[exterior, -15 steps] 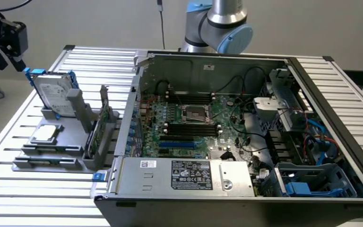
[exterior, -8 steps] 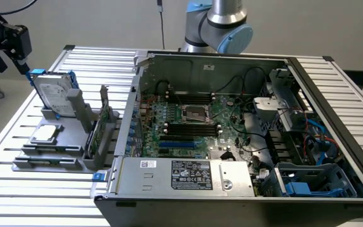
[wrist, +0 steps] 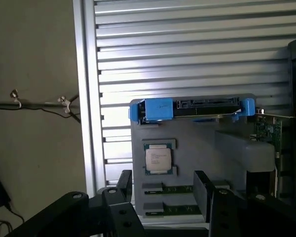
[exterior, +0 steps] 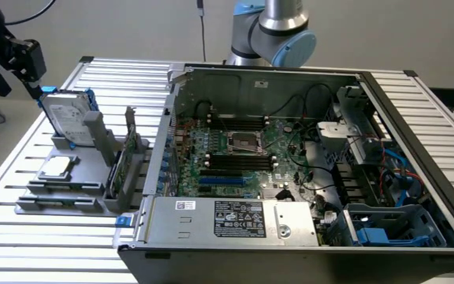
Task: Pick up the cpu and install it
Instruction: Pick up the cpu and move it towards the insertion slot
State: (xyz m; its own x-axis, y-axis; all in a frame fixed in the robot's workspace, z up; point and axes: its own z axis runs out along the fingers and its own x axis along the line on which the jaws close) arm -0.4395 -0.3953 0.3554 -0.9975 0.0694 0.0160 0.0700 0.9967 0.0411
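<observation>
Fingers: spread wide with nothing between them. In the exterior view they hang at the far left, above the hard drive and the bench edge.
Hard drive: stands on edge in blue brackets at the back of the grey holder, the nearest thing to the fingers.
Cpu: lies flat, silver top up, in a shallow recess of the holder just in front of the hard drive. It is untouched. In the wrist view it lines up with the gap between the fingers.
Cards: stand upright at the holder's right edge, between the cpu and the computer case.
Socket: sits mid-motherboard inside the open case, well apart from the cpu. I cannot tell whether its frame is latched.
Stage: likely the approach, with pickup not yet made.
Risk, descent: the tall hard drive stands close, so a finger could clip its bracket.
Risk, grasp: the chip is thin and sits low in its recess, so off-centre fingers may scrape the holder or tilt it.
Risk, carry: a skewed chip could be set crooked in the socket.
</observation>
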